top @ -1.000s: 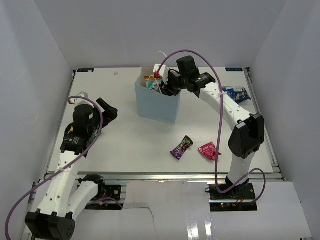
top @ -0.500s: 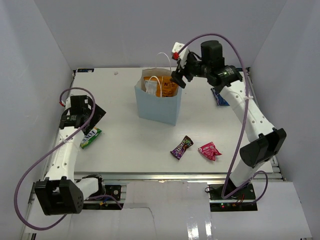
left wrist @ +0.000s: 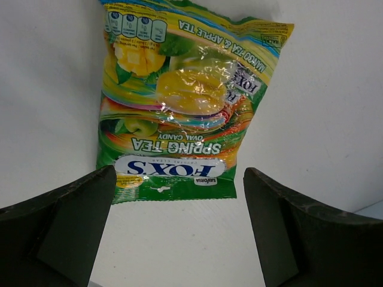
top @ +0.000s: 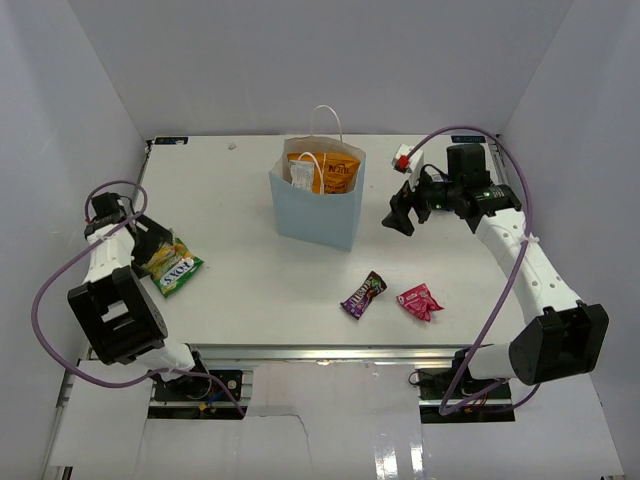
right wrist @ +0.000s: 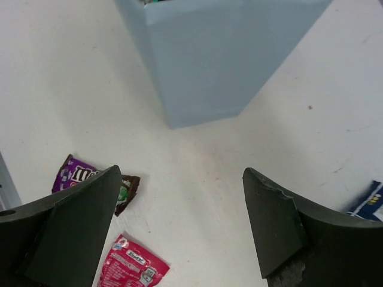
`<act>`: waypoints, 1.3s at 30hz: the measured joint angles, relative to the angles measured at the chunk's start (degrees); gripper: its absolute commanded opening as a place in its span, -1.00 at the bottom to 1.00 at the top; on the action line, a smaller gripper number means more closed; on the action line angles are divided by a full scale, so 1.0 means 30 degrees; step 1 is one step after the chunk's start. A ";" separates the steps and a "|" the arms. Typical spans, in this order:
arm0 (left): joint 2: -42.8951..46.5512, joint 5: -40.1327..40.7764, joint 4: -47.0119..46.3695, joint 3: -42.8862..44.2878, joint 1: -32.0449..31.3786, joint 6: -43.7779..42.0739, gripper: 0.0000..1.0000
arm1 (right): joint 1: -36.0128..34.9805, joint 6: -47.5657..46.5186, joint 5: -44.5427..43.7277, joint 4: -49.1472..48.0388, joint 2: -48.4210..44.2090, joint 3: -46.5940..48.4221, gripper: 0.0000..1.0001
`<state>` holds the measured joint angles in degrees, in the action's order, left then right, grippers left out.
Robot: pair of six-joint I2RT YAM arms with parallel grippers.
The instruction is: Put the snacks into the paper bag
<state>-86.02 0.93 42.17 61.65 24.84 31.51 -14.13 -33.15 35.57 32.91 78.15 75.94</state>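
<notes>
The paper bag (top: 312,212) stands upright at upper centre of the overhead view, mouth open. The orange chip bag (top: 337,176) is already inside it.

Your step in hand looks like the green-yellow packet (left wrist: 179,101). It lies flat on the table (top: 250,285) at the far left of the overhead view. In the left wrist view it fills the upper middle, just ahead of the left gripper (left wrist: 179,174), whose jaws are spread wide and hold nothing.

- Push forward until both fingers flank the packet's near edge.
- Come down low, because crinkly foil lying flat will likely slide away rather than lift.
- Close on the sealed edge, not the puffy middle.
- Carry it high, since the bag's rim is tall and light enough to tip.

The right gripper (right wrist: 182,173) is also wide open and empty, to the right of the bag. Keep it clear of the mouth while you drop.

The pink-red packet (top: 419,301) and purple packet (top: 362,294) wait lower centre-right. The blue-white bag (right wrist: 366,201) peeks in at the right wrist view's lower right corner.
</notes>
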 measured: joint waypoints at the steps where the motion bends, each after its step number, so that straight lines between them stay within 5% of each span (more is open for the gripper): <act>1: -0.0095 -0.0670 -0.0313 -0.0160 0.0517 -0.0452 0.96 | 0.0022 0.0000 0.0248 0.0168 -0.0219 -0.0561 0.76; 16: -0.3053 -0.6390 -0.4080 -0.2062 0.3840 -0.2725 0.84 | 0.0721 0.0117 0.2317 0.0124 -0.1523 -0.2790 0.76; 22: -0.4000 -0.7584 -0.4932 -0.1690 0.3920 -0.2965 0.39 | 0.0721 0.0131 0.2798 0.0138 -0.1515 -0.2790 0.75; 28: -0.4976 -0.9231 -0.6105 -0.1785 0.3956 -0.3031 -0.33 | 0.0721 -0.0379 0.3497 0.0444 -0.1617 -0.2790 0.75; 32: -0.5275 -1.0630 -0.6929 -0.2295 0.3883 -0.3271 -0.57 | 0.0721 -0.1093 0.4335 0.0772 -0.2142 -0.2776 0.75; 35: -0.5297 -1.1431 -0.7257 -0.2718 0.3628 -0.3410 -0.52 | 0.0721 -0.1552 0.5056 0.1151 -0.2470 -0.2594 0.74; 39: -0.4911 -1.2422 -0.7584 -0.3206 0.3359 -0.2929 0.26 | 0.0721 -0.1931 0.5603 0.1231 -0.2557 -0.2310 0.75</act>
<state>-100.75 -36.34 19.42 52.03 34.92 22.72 -11.97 -38.94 52.38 36.60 70.48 69.01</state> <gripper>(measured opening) 0.487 0.874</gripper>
